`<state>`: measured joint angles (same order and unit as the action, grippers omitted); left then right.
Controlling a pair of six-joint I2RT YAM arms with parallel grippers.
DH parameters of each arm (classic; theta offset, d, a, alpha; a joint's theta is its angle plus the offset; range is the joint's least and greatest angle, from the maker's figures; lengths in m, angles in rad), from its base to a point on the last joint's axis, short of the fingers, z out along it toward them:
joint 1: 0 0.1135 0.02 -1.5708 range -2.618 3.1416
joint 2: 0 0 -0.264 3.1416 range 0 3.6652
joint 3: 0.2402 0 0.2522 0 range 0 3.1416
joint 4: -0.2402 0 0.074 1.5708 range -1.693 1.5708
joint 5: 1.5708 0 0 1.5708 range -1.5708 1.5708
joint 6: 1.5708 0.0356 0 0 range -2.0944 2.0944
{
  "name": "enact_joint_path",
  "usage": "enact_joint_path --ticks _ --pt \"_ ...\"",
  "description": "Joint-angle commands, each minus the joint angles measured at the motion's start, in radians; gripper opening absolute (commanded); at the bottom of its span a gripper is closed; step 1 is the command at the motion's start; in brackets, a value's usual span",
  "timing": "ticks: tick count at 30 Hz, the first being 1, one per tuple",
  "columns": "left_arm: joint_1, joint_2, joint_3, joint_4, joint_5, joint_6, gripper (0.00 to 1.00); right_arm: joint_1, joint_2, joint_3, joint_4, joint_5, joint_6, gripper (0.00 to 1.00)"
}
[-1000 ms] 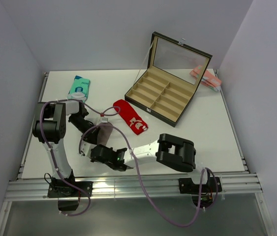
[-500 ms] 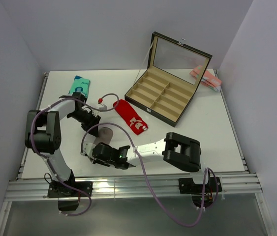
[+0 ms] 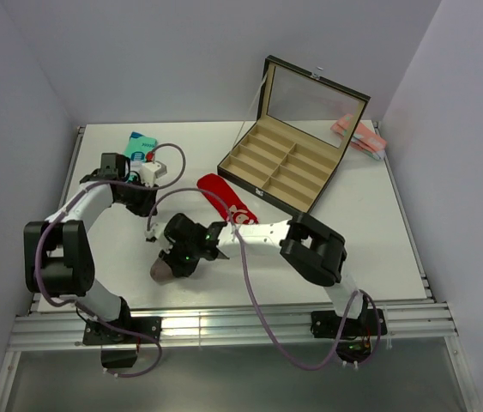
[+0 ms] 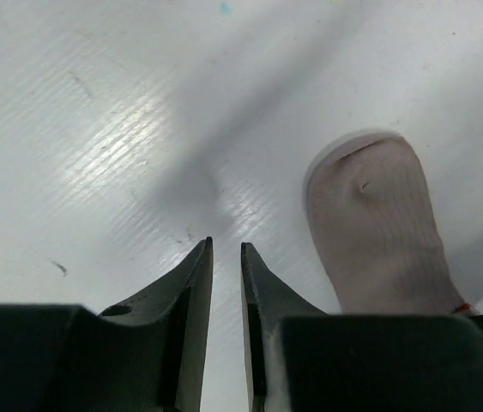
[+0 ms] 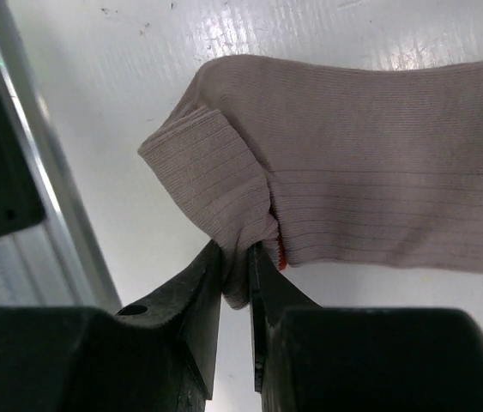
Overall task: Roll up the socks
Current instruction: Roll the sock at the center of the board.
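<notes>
Dragged nearer, taupe sock (image 5: 395,180) sits pinched in right jaws; left jaws barely parted; box (image 3: 260,190) open.

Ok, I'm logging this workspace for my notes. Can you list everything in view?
red sock: one, bright red with a white emblem, lying flat mid-table beside the box
dusty-pink sock: one, ribbed, with a trace of red at its edge, near the table's front left
teal sock: one, teal with white print, back left, partly hidden by the left arm
box: one, dark outside with tan compartments, lid up, back centre-right
pink bundle: one, pale pink, behind the box at the back right
table: one, white
left pincer: one, black, jaws slightly apart and empty, beside the dusty-pink sock's toe
right pincer: one, black, closed on a fold of the dusty-pink sock
</notes>
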<state>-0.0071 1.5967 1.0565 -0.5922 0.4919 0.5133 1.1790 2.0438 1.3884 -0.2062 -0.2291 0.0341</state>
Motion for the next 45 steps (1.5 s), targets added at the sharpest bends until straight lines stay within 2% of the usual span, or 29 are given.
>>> enact_joint_path --ticks 1,7,12,15,18,23,34,45 --pt "0.004 -0.083 -0.047 0.098 -0.033 -0.024 0.25 -0.064 0.091 0.056 -0.179 -0.240 0.049 0.14" --pt "0.041 -0.198 -0.118 0.164 -0.033 -0.006 0.27 -0.143 0.188 0.164 -0.265 -0.377 0.107 0.16" --pt "0.041 -0.299 -0.171 0.140 0.010 0.079 0.31 -0.195 0.262 0.205 -0.260 -0.478 0.154 0.17" --pt "0.041 -0.343 -0.200 0.063 0.077 0.186 0.35 -0.226 0.303 0.227 -0.263 -0.533 0.165 0.18" --pt "0.026 -0.383 -0.236 -0.041 0.132 0.356 0.39 -0.246 0.337 0.244 -0.251 -0.593 0.184 0.19" --pt "-0.014 -0.440 -0.300 -0.155 0.175 0.499 0.44 -0.274 0.371 0.284 -0.256 -0.622 0.205 0.20" --pt "-0.027 -0.347 -0.263 -0.409 0.290 0.657 0.48 -0.285 0.398 0.288 -0.220 -0.624 0.260 0.20" --pt "-0.031 -0.248 -0.262 -0.399 0.315 0.650 0.48 -0.285 0.398 0.265 -0.190 -0.608 0.283 0.20"
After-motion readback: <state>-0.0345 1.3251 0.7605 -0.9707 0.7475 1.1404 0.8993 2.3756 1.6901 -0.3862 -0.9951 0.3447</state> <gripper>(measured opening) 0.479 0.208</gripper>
